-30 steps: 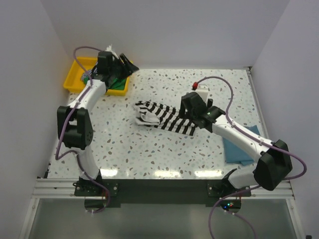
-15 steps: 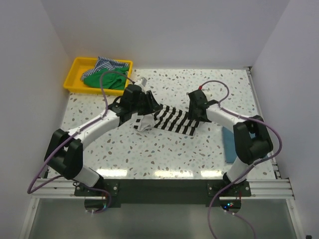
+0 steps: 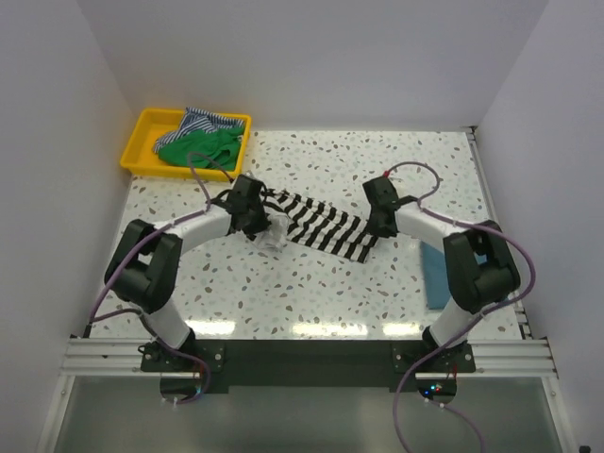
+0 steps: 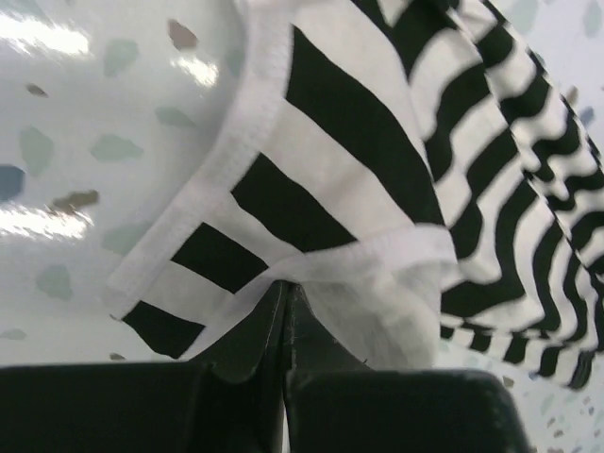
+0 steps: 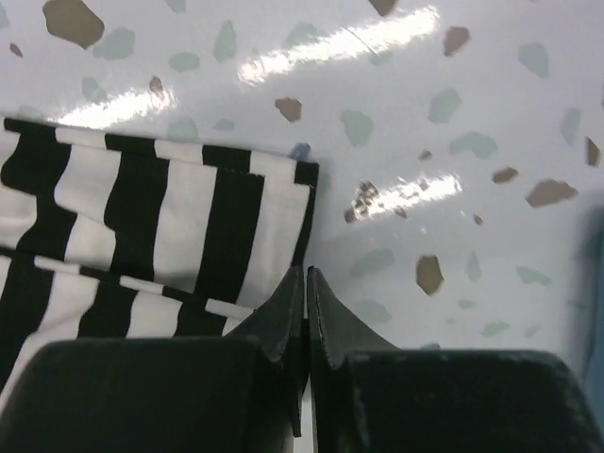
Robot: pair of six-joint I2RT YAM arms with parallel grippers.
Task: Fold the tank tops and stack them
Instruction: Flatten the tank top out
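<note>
Bright, even overhead light throws white glare streaks across the glossy desk (image 5: 396, 113) just beyond the fingers (image 5: 278, 321), which look dark and soft-edged close to each wrist lens, with only faint shadows.

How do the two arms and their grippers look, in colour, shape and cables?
Both arms have white tube-like links, as on the left arm and the right arm, joined by bulky black joints. A thin purple cable loops along each. The left gripper and right gripper have two black, wedge-shaped fingers tapering to points.
</note>
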